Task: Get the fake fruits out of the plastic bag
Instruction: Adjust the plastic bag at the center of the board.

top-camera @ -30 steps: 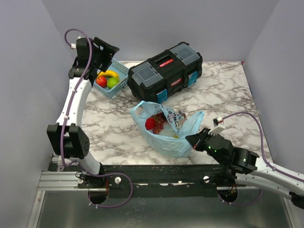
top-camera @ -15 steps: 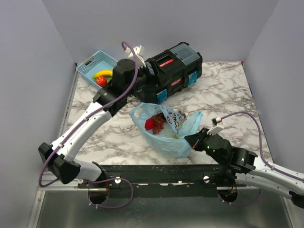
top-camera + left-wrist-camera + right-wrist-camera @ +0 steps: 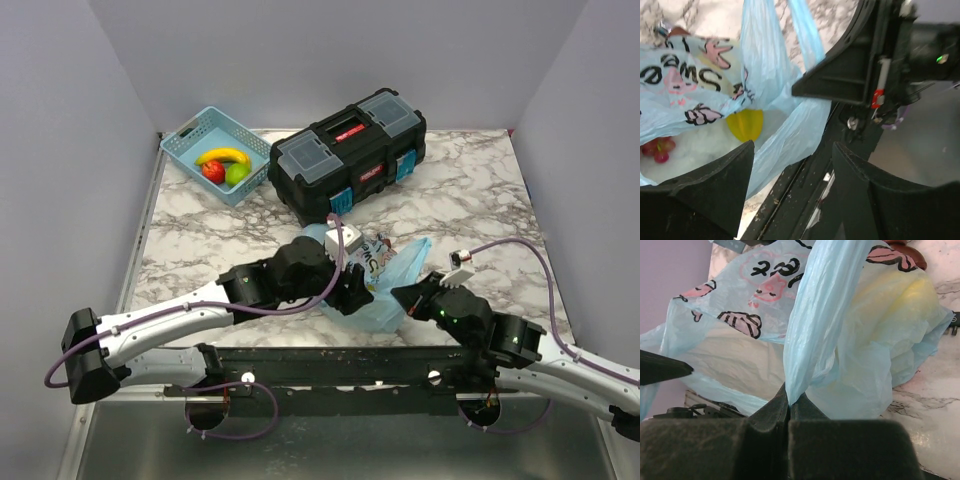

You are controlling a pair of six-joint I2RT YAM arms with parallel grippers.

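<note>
The light-blue plastic bag (image 3: pixel 400 262) lies at the table's front middle. My left gripper (image 3: pixel 352 290) hovers over its mouth, open and empty. In the left wrist view the open gripper (image 3: pixel 792 150) is over the bag's near edge (image 3: pixel 770 75); inside the bag are a yellow fruit (image 3: pixel 745 124) and red grapes (image 3: pixel 657 147). My right gripper (image 3: pixel 405 295) is shut on a bag handle. In the right wrist view it (image 3: pixel 790 402) pinches the twisted handle (image 3: pixel 815 315), and a yellow fruit (image 3: pixel 910 305) shows through the plastic. Other fruits are hidden by my left arm.
A light-blue lattice basket (image 3: pixel 190 135) at the back left holds a banana (image 3: pixel 222 155), a red fruit (image 3: pixel 213 171) and a green fruit (image 3: pixel 237 174). A black toolbox (image 3: pixel 345 150) stands behind the bag. A small brown piece (image 3: pixel 907 255) lies beyond the bag.
My left arm has swung from the basket at the back left down to the front, over the bag's mouth. My right gripper has kept its hold on the handle.
</note>
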